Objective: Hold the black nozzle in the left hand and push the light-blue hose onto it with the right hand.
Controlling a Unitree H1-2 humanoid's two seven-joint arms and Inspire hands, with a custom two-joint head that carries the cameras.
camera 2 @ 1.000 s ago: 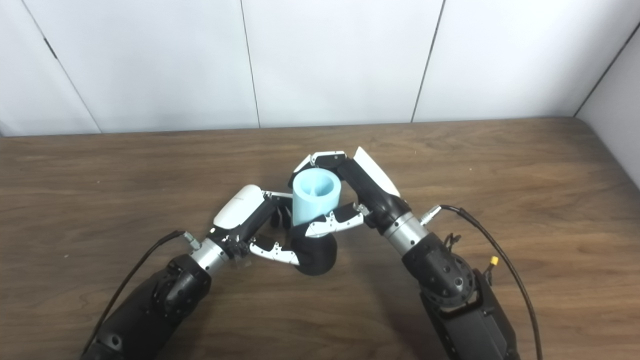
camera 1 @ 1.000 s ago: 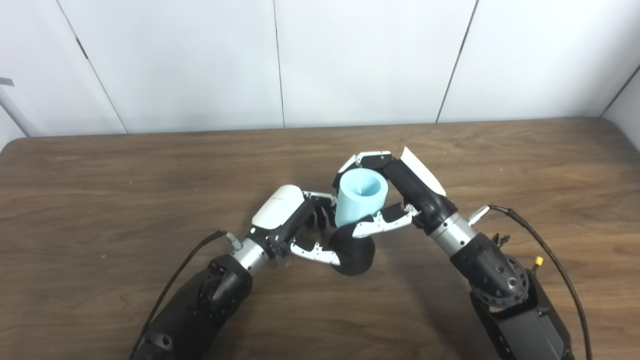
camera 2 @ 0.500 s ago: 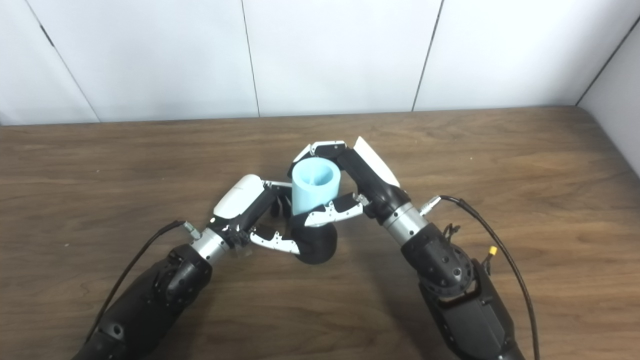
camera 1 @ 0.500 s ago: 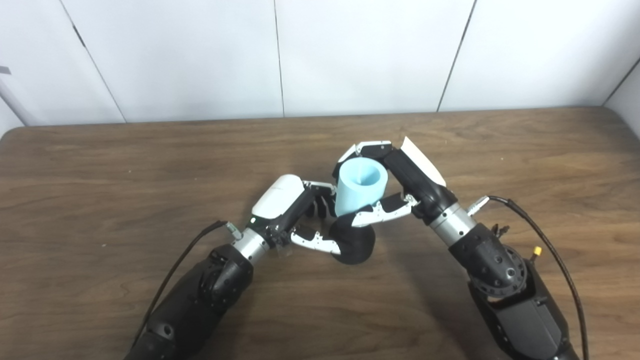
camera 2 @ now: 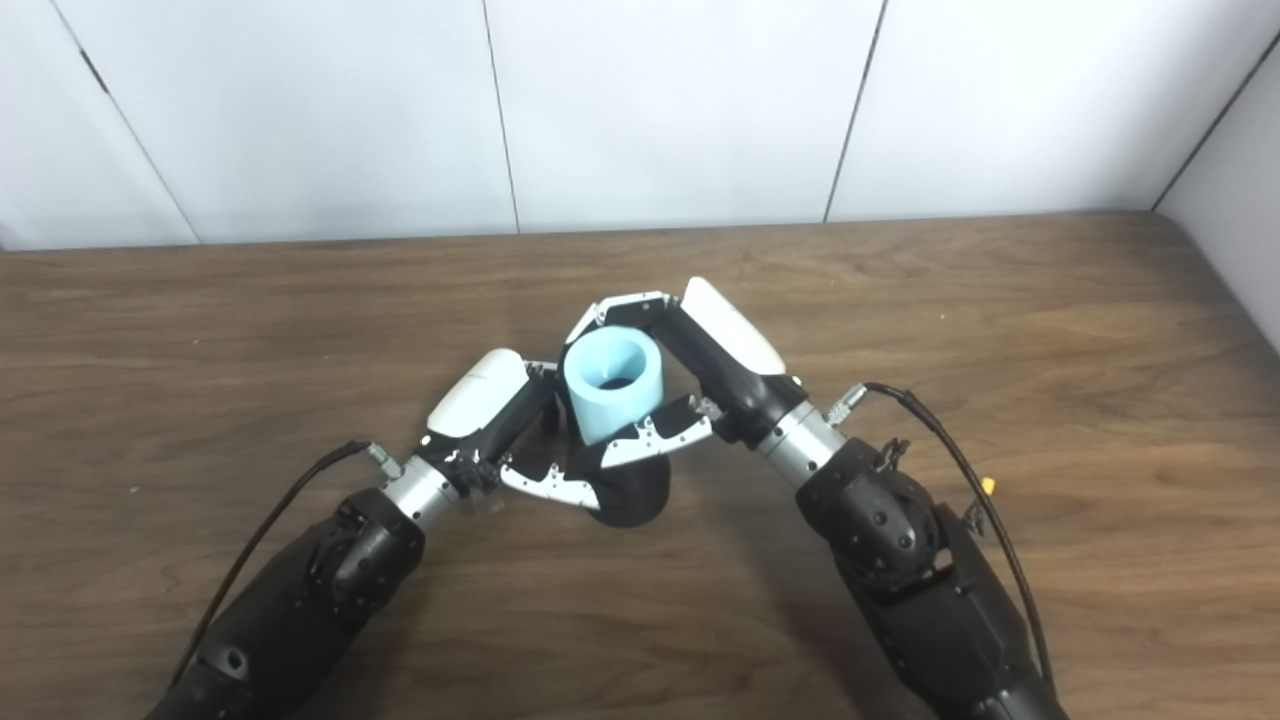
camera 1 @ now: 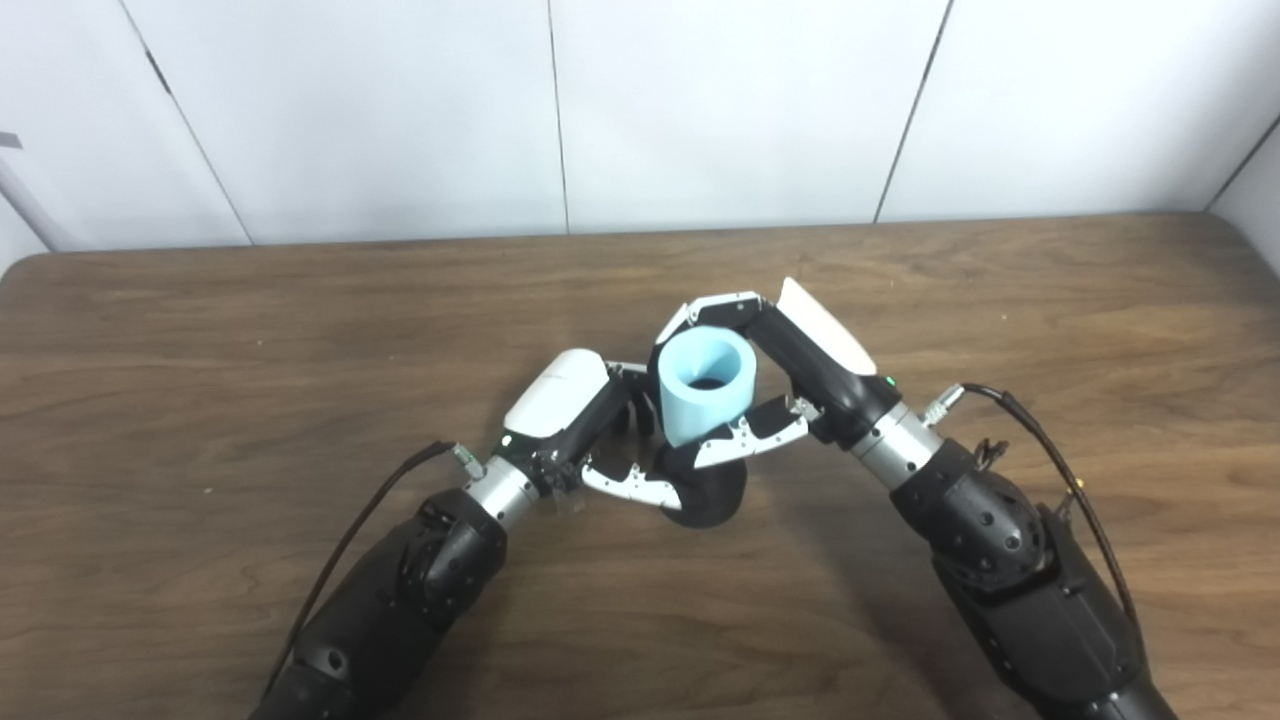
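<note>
Plainly, the left hand [camera 1: 590, 432] has its fingers wrapped round the black nozzle [camera 1: 708, 493], which sits low over the wooden table [camera 1: 200, 400] near its middle. Just above it, the light-blue hose [camera 1: 702, 393] stands almost upright on the nozzle's top, open end up (dark shows down its bore), clamped by the right hand [camera 1: 790, 385]. I'd judge the risk is an off-axis push: the hose could cock sideways, or the rounded nozzle could roll out of the left grip.

Black arms, white-shelled hands, cables
</note>
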